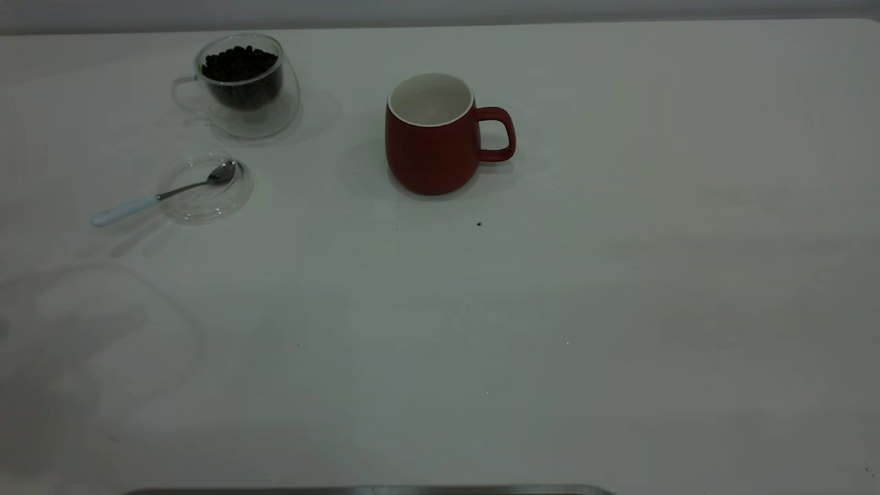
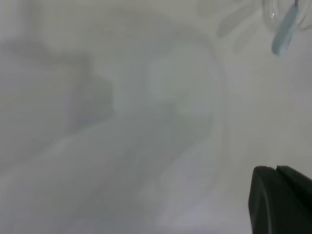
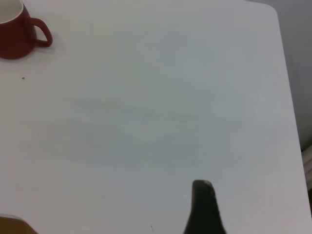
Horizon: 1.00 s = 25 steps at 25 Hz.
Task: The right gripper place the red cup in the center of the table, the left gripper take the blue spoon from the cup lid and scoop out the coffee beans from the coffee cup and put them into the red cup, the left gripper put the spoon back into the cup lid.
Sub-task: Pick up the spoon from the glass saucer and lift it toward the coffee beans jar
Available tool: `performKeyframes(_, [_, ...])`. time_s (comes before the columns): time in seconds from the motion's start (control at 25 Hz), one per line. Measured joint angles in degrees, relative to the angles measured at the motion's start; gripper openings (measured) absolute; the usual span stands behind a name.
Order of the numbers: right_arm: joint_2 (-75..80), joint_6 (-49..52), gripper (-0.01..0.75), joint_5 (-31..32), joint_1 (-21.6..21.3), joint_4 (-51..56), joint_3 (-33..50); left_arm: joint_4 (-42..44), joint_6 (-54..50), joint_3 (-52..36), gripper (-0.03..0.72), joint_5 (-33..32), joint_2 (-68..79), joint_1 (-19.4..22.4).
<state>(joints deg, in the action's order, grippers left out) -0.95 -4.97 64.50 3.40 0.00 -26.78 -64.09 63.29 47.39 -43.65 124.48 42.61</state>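
The red cup point(image 1: 432, 155) stands upright and empty near the middle of the table point(image 1: 550, 309), handle to the right; it also shows in the right wrist view point(image 3: 14, 39). The coffee cup point(image 1: 240, 89) with coffee beans point(image 1: 238, 63) stands at the far left. In front of it, the blue spoon point(image 1: 165, 194) lies with its bowl in the cup lid point(image 1: 237, 196); its handle tip shows in the left wrist view point(image 2: 285, 31). Neither arm shows in the exterior view. My left gripper point(image 2: 278, 170) hovers shut and empty over bare table, short of the spoon. My right gripper point(image 3: 202, 185) is shut and empty, far from the red cup.
A faint shadow lies on the table's front left point(image 1: 89, 330). The table's right edge point(image 3: 292, 122) runs close to my right gripper. A small dark speck lies in front of the red cup.
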Motion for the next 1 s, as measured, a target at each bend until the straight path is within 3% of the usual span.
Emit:
performKeyframes(0.16, [0.0, 0.0, 0.583, 0.0, 0.0, 0.0, 0.0, -6.3, 2.9, 0.0, 0.055, -1.6, 2.9, 0.0])
performKeyframes(0.28, [0.0, 0.0, 0.583, 0.0, 0.0, 0.0, 0.0, -8.5, 6.5, 0.0, 0.139, -2.4, 3.0, 0.0])
performKeyframes(0.52, [0.0, 0.0, 0.583, 0.0, 0.0, 0.0, 0.0, -9.5, 11.2, 0.0, 0.449, -3.2, 3.0, 0.0])
performKeyframes(0.6, [0.0, 0.0, 0.583, 0.0, 0.0, 0.0, 0.0, -10.6, 12.4, 0.0, 0.511, -3.1, 3.1, -0.4])
performKeyframes(1.0, [0.0, 0.0, 0.583, 0.0, 0.0, 0.0, 0.0, -22.2, 17.7, 0.0, 0.527, -1.9, 6.1, -9.5])
